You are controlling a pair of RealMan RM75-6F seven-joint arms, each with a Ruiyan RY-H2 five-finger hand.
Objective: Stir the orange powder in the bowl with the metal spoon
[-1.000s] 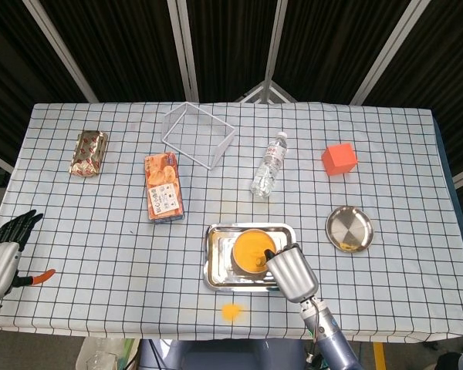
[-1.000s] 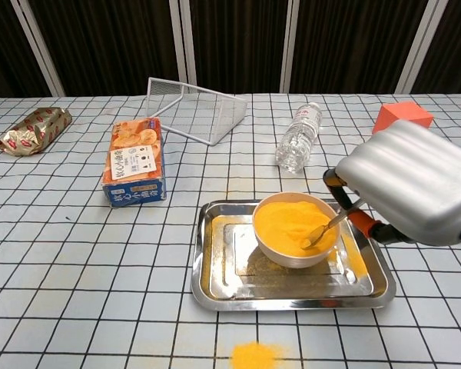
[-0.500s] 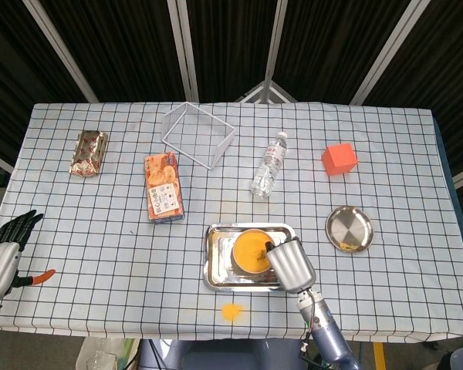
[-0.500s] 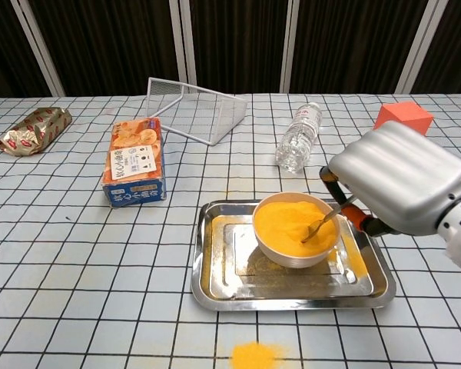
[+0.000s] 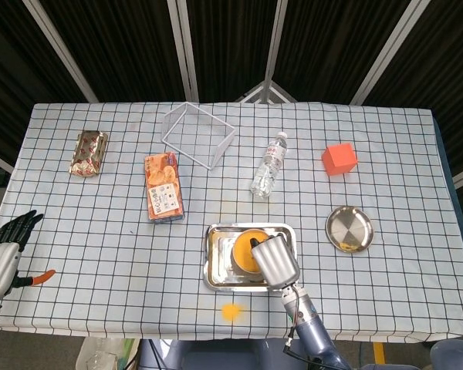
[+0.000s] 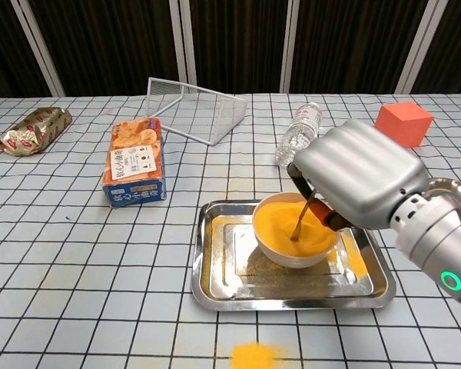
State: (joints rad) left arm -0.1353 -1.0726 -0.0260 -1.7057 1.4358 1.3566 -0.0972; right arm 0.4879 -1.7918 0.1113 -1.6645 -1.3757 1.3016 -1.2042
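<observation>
While over bowl (image 6: 292, 231), right hand (image 6: 357, 184) holds spoon (image 6: 300, 219) in powder (image 6: 280, 217).

We see both views evenly and brightly lit from overhead, against a dark, unlit backdrop. Shadows on the checked table (image 5: 100, 231) are soft and short. The steel tray (image 6: 215, 284) and the right hand (image 6: 361, 184) carry pale, diffuse glare. Everything reads sharp, without motion blur. In the chest view, the table's grid lines bow slightly toward the edges.
</observation>
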